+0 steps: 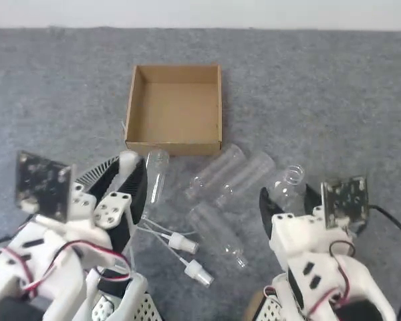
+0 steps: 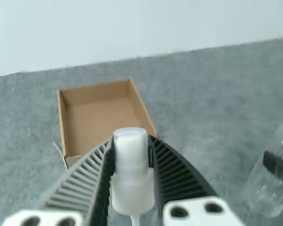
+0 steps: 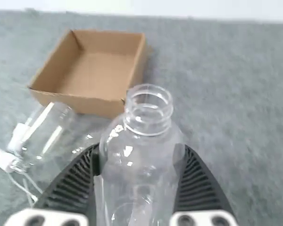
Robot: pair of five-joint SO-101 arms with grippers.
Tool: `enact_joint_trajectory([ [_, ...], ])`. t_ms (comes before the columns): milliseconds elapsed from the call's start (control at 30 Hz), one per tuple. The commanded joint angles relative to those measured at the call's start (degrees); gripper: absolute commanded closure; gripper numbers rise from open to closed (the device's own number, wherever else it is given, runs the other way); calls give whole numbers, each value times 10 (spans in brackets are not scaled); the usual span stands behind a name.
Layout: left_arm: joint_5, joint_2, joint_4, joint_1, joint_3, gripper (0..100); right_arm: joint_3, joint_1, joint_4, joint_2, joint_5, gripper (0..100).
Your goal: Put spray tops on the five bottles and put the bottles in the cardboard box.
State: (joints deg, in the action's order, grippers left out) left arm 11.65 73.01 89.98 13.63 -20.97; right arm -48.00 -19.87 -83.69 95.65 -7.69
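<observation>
My left gripper is shut on a white spray top, held nozzle-up between the ribbed black jaws just in front of the cardboard box. My right gripper is shut on a clear bottle whose open neck points up. That held bottle sits to the right of several clear bottles lying on the grey mat, among them one beside the left gripper and one nearer the arms. Two loose spray tops with thin tubes lie between the arms.
The box is open and holds nothing, set at the middle back of the grey mat. Lying bottles crowd the strip between the box and the grippers. A lying bottle is close to the right gripper.
</observation>
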Motion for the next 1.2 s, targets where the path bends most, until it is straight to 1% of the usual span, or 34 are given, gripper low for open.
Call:
enact_joint_trajectory([
  [0,22,38,-55,-5,29,989,-1,-28,3,36,11,975],
  [167,55,81,-84,-5,28,989,-52,-44,3,85,11,975],
  [467,55,108,-88,-5,29,989,-66,-44,9,84,11,975],
  [700,57,115,-119,-5,30,989,-66,-44,3,84,11,975],
  [967,54,179,-183,-6,28,989,-64,-44,2,85,11,976],
  [1167,53,212,-193,-6,29,989,-49,-45,20,85,11,976],
])
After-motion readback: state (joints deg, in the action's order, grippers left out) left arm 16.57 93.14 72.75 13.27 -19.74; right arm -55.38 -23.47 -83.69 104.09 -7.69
